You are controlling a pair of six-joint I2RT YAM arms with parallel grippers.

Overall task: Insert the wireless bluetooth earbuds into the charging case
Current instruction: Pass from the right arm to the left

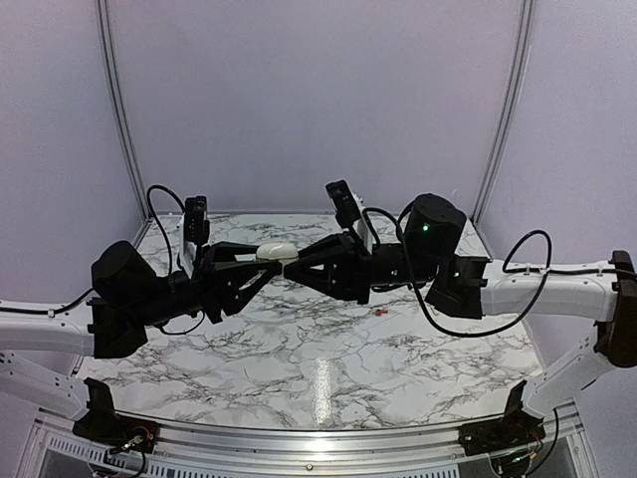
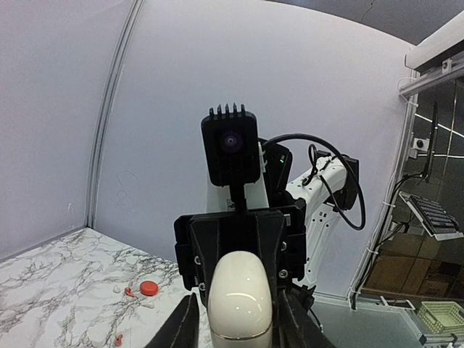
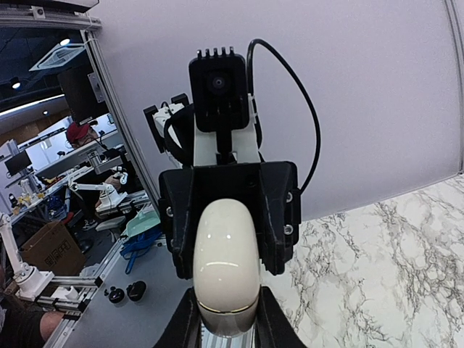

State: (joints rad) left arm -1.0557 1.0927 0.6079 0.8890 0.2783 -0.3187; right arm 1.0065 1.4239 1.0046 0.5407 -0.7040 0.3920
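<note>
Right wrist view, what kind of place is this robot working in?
Probably a robotics lab or workshop: a marble-pattern table boxed in by plain white panels, and beyond them workbenches with another small robot arm and a cardboard box.

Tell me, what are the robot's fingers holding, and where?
The white case, pinched at one end by the right fingers. The left fingers flank its other end; whether they grip cannot be told.

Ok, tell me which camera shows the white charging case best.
Right wrist: the white charging case sits large and central, its seam visible. Left wrist shows it close too, but lower in frame. The top view gives only a small pale oval.
</note>
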